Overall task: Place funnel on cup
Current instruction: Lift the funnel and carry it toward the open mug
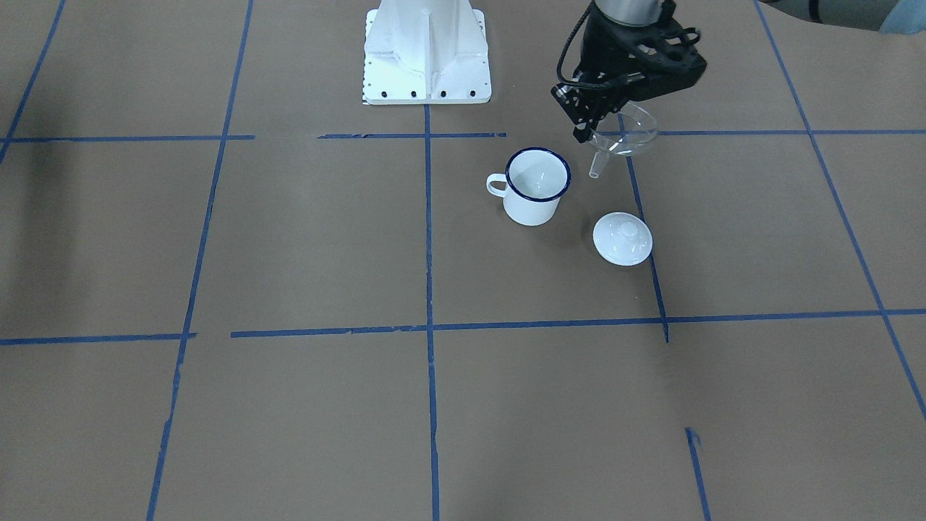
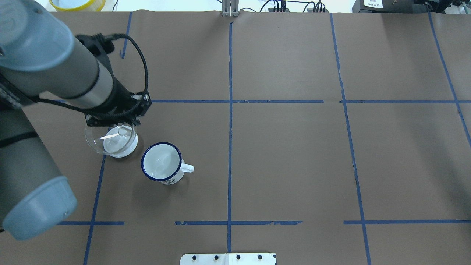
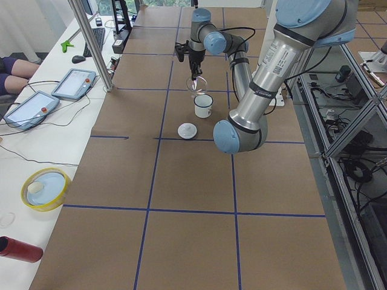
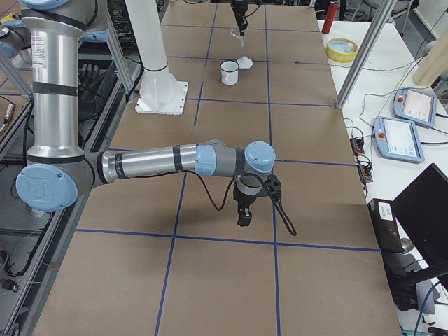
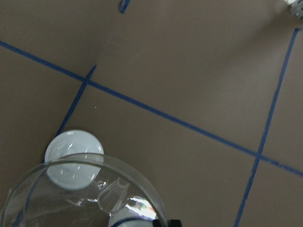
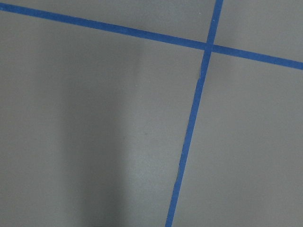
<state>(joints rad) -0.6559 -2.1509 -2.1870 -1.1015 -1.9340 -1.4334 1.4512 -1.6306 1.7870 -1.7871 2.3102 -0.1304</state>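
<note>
While left pincer (image 1: 584, 129) pinches clear conical funnel (image 1: 631, 134) (by round rim), glossy white enamel cup (image 1: 535, 189) stands nearby.

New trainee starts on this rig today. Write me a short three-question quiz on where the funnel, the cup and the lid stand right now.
1. True or false: the funnel already sits on the cup.
2. What holds the funnel? A: the left tool, clamped on its rim. B: an operator's hand. C: nothing, it lies on the table.
3. Fill in: the white lid lies on the table with its knob facing ____.
Key: 1 false, it hangs in the air beside the cup. 2 A. 3 up.
</note>
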